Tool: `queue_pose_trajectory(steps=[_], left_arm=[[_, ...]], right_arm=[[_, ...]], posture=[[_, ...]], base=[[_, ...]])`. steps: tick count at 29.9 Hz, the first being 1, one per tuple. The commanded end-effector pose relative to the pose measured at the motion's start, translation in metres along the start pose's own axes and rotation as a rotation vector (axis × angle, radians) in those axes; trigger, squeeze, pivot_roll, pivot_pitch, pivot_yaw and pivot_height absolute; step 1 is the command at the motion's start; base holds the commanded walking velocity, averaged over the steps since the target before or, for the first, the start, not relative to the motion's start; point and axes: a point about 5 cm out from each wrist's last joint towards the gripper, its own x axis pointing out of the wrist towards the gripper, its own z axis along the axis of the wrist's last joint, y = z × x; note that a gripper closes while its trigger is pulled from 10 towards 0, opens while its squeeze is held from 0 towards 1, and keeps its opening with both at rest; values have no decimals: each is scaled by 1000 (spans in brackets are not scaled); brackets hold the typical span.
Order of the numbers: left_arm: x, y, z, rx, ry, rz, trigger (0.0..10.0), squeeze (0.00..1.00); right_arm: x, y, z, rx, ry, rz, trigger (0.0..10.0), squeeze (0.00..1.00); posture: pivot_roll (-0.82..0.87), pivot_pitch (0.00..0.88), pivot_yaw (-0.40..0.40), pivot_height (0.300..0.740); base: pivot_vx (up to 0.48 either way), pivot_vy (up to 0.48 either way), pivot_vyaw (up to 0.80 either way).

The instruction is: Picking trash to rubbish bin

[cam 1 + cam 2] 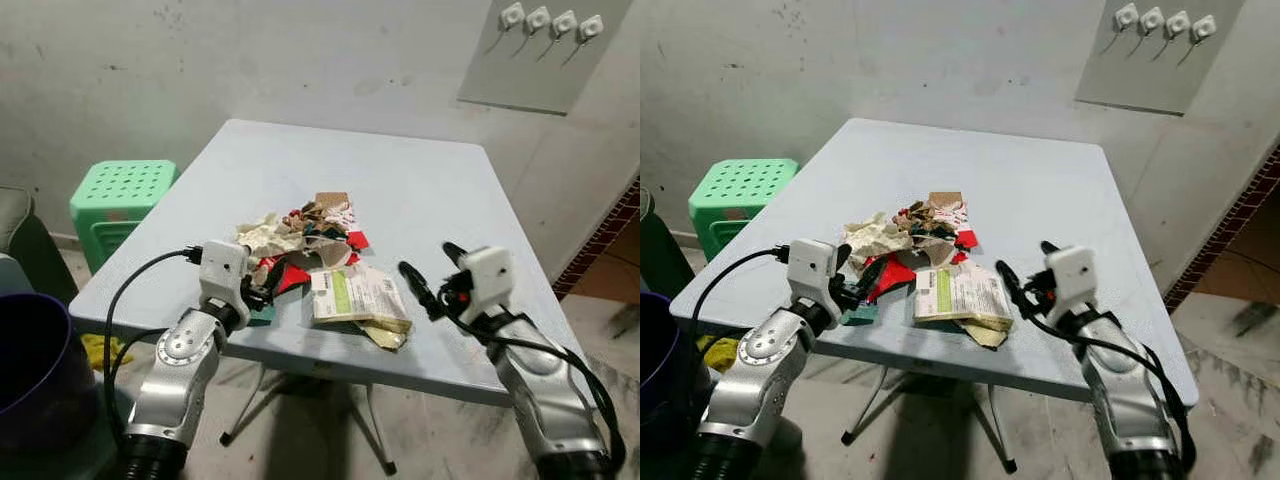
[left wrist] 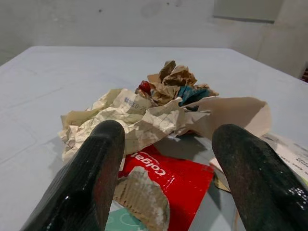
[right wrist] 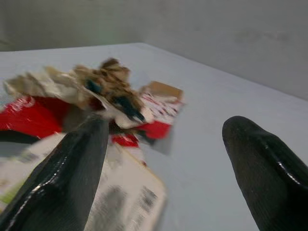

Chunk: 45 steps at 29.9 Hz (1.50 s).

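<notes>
A pile of trash lies at the front middle of the pale blue table (image 1: 420, 180): crumpled white paper (image 1: 265, 238), brown scraps (image 2: 173, 79), a red Colgate box (image 2: 173, 178) and a flat white-and-green carton (image 1: 355, 295). My left gripper (image 1: 262, 290) is open at the pile's left front edge, its fingers (image 2: 96, 163) on either side of the red box and a torn cardboard piece. My right gripper (image 1: 430, 275) hovers open just right of the carton, nothing between its fingers (image 3: 72, 168). The dark rubbish bin (image 1: 35, 380) stands on the floor at my lower left.
A green plastic stool (image 1: 120, 195) stands left of the table, against the wall. A panel with several white hooks (image 1: 550, 22) hangs at the upper right. Folding table legs (image 1: 260, 400) show under the front edge. A yellow cloth (image 1: 95, 350) lies by the bin.
</notes>
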Motion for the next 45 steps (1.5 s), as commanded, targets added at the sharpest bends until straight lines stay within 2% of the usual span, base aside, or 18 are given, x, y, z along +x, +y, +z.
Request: queue_pose_trajectory(steps=[1,6,12,22,31,39,41,45], left_arm=[[3,-1,3,14,-1,-31,10000,0],[4,-5,7,-2,-12,-76,10000,0],[-5,-16,8,3,-22,-128,10000,0],[-20,-11,14,-4,-31,-110,10000,0],[-34,-5,24,9,-26,-83,10000,0],[-40,-6,26,8,-13,-82,10000,0],[-42,-5,26,8,-7,-77,10000,0],[-43,-4,27,7,-5,-75,10000,0]], right_arm=[[7,0,5,-9,-15,35,10000,0],[25,1,13,20,-10,131,10000,0],[40,8,12,68,10,207,10000,0],[53,15,8,136,42,231,10000,0],[78,21,15,227,50,209,10000,0],[89,24,20,216,61,174,10000,0],[93,23,20,164,74,144,10000,0],[93,22,20,136,81,134,10000,0]], posture=[[-50,0,-63,740],[-41,0,-78,740],[-11,0,-103,740],[43,36,-141,740],[87,93,-152,740],[100,123,-151,740],[104,134,-149,740],[105,139,-149,740]], base=[[0,0,0],[0,0,0],[0,0,0],[0,0,0],[0,0,0],[0,0,0],[0,0,0],[0,0,0]])
